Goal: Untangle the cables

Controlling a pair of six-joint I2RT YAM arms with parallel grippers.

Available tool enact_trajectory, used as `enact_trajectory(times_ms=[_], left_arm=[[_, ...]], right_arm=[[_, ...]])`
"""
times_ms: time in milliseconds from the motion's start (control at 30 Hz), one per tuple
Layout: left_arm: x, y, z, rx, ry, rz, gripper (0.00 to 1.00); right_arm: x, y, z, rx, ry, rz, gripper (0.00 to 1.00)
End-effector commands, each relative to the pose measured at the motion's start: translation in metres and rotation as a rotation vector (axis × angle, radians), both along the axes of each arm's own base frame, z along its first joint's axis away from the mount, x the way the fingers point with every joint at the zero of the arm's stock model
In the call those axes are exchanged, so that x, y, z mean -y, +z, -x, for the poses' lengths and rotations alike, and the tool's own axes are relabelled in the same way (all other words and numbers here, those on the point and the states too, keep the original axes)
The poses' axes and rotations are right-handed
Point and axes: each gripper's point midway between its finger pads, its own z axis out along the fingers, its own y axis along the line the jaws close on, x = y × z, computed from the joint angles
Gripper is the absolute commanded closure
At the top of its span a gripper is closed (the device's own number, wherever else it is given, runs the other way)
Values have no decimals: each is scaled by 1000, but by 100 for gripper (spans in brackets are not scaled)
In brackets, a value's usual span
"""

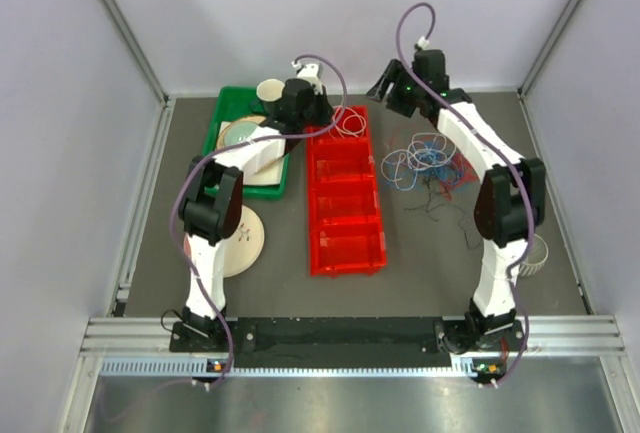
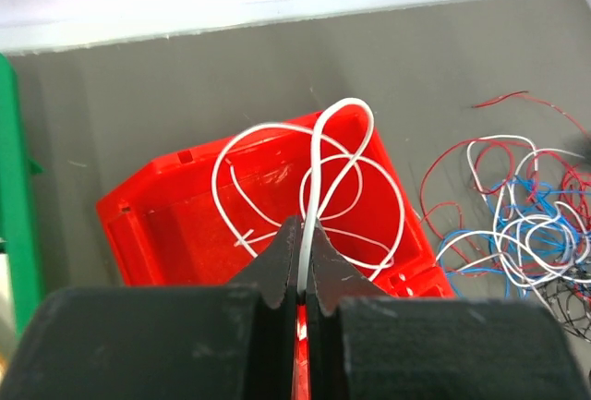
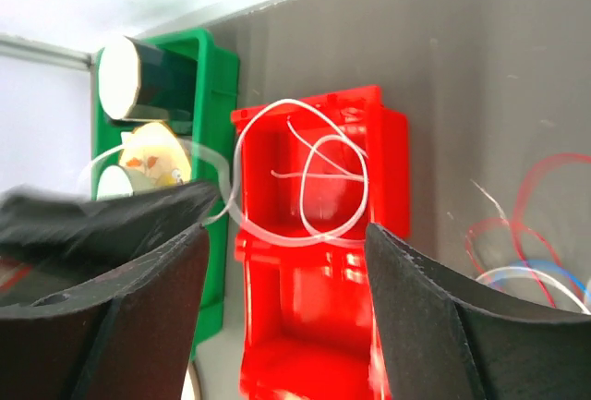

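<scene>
The left jaws are pressed together on a single white cable (image 2: 345, 103); its loops fan out ahead of them over the far compartment of the red divided bin (image 2: 166, 224), though whether they touch its floor is unclear; the right jaws stand spread and empty, off to the right of that loop; the remaining tangle of red, blue, white and black cables (image 1: 432, 161) lies on the grey surface (image 1: 420, 253) right of the bin, nearest the right arm; a release would probably drop the white cable into that compartment.
</scene>
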Motion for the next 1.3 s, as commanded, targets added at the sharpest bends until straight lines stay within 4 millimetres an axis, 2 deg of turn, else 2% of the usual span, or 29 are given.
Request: enact_trajectory(times_ms=[0,33,67,100,133,167,200,233,267,333,367,433,467,500,567,600,633,833,867,1033,1133,1200,1233,1267], left_arm=[[14,-21,-13,-46,14,8,100],[16,-23,-15,-46,19,-4,100],[19,-25,-17,-37,18,-23,100],[20,-31,-20,-35,42,-42,100],[23,-32,-20,-30,36,-45,100],[19,-34,-23,-27,64,-55,100],[19,-38,-23,-33,69,-54,100],[19,-38,-24,-34,72,-51,100],[20,-41,-23,-40,69,-55,100],[22,-47,-20,-56,52,-64,100],[23,-48,-18,-61,48,-68,100],[24,-49,-15,-75,47,-69,86],[22,-49,-13,-84,49,-70,80],[23,-38,-13,-72,51,-58,67],[20,-32,-10,-82,63,-67,57],[22,-20,-7,-65,60,-67,47],[20,-15,-7,-53,57,-80,43],[18,31,3,10,34,-72,41],[17,44,5,30,35,-61,41],[21,74,4,97,20,-24,41],[21,74,-4,108,30,-43,39],[22,62,-11,94,38,-61,37],[22,68,-16,109,41,-60,35],[22,55,-20,89,47,-77,31]], right_arm=[[60,56,22,109,-148,12,32],[69,60,29,118,-162,15,32],[77,45,38,93,-177,30,32],[88,64,49,137,-193,33,32],[95,64,56,139,-204,40,32],[98,51,66,118,-206,51,32],[105,66,76,157,-212,58,32],[109,65,82,159,-217,67,32],[111,55,91,141,-216,78,32],[117,63,104,162,-225,76,32],[119,55,110,146,-222,77,32],[123,59,118,158,-229,77,32],[124,55,122,151,-230,80,32],[125,56,124,157,-229,83,32],[127,57,128,160,-232,88,32],[127,57,129,161,-230,91,32],[127,58,130,160,-228,93,32],[129,57,136,162,-237,95,32],[130,57,137,161,-238,93,32],[130,40,141,125,-237,100,32],[129,32,144,107,-234,101,32],[131,29,144,100,-239,107,32],[132,26,145,94,-239,110,32],[131,24,145,90,-235,113,32]])
